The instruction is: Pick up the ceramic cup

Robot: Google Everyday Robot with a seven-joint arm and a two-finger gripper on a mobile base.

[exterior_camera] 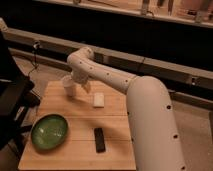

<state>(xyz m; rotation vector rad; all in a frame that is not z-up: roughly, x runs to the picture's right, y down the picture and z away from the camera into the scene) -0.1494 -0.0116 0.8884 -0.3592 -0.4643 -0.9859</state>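
White glaze marks the target: the small, plain, slightly tapered ceramic cup [68, 85] stands upright in the upper left of the light wooden worktop [117, 152], close to its back edge. The robot's white jointed arm [107, 75] reaches in from the right of the frame and bends downward, so that the gripper [79, 84] sits above and to the right of the cup. That placement suits a grasp from above of a cup with no handle. How wide the gripper stands, and whether it has hold of the cup, cannot be told. The cup's base appears to rest on the wood, so the lift looks not yet made. A flat white rectangular block [99, 100] lies near the cup, to its lower right, and probably needs care on the way up. The round green bowl [50, 132] at lower left and the slim black rectangular bar [100, 139] at lower centre lie well apart from the cup.
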